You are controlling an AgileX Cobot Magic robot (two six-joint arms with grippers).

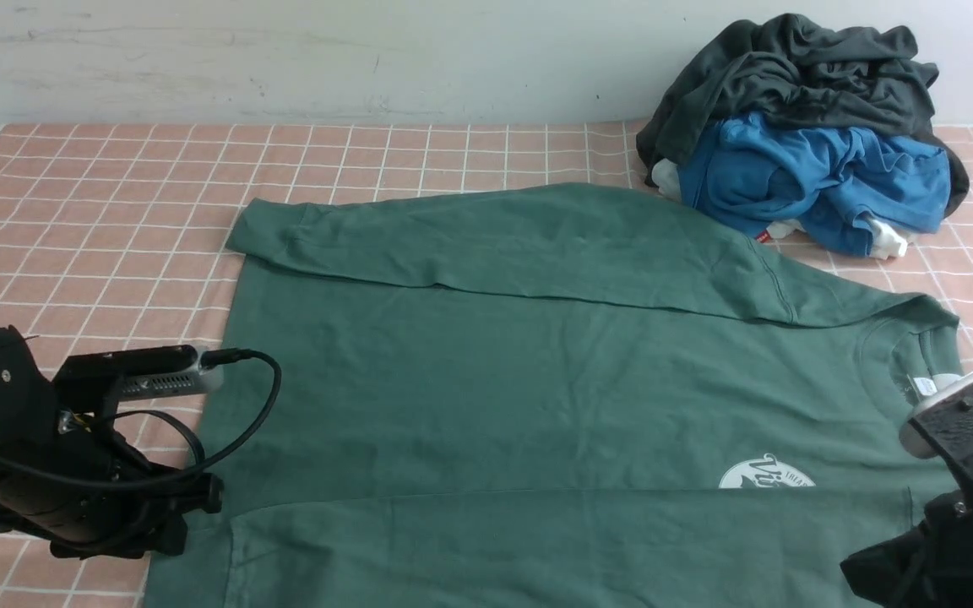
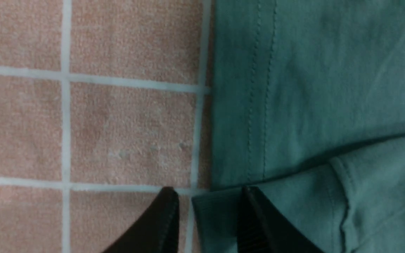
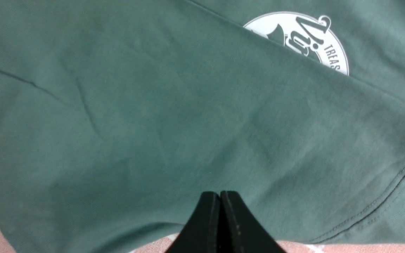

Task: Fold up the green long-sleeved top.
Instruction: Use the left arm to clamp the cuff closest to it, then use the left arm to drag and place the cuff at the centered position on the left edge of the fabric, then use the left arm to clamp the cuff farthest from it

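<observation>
— How did the top (image 1: 486,388) look?

— Dark green and spread flat on the checked cloth (image 1: 115,186), neck towards the right and hem (image 2: 251,88) towards the left. Both sleeves were folded in over the body. The far sleeve (image 1: 486,245) lay along the far edge, and the near sleeve (image 1: 537,540) lay along the near edge.

— Any marks on it?

— A round white logo (image 1: 767,475) on the chest, with its lower part under the near sleeve (only a few letters could be read). There was also a white tag (image 1: 924,386) inside the ribbed collar.

— And the grippers?

— The left gripper (image 2: 208,192) was at the hem end, low over the near sleeve's cuff (image 2: 216,218). Its jaws were spread, one fingertip over the bare cloth and the other over the cuff, and the cuff's edge lay between them without being pinched. The right gripper (image 3: 220,195) was at the near edge of the top, fingers pressed together with nothing between them.

— What else was around?

— A heap at the far right, just beside the top's far shoulder: a grey garment (image 1: 790,67) on top of a blue one (image 1: 807,177), with bits of white showing underneath. A pale wall (image 1: 284,59) ran behind the table.

— Anything blocking the view?

— The right arm (image 1: 968,473) hid the near side of the collar, and the left arm (image 1: 56,473) covered the near hem corner.
</observation>
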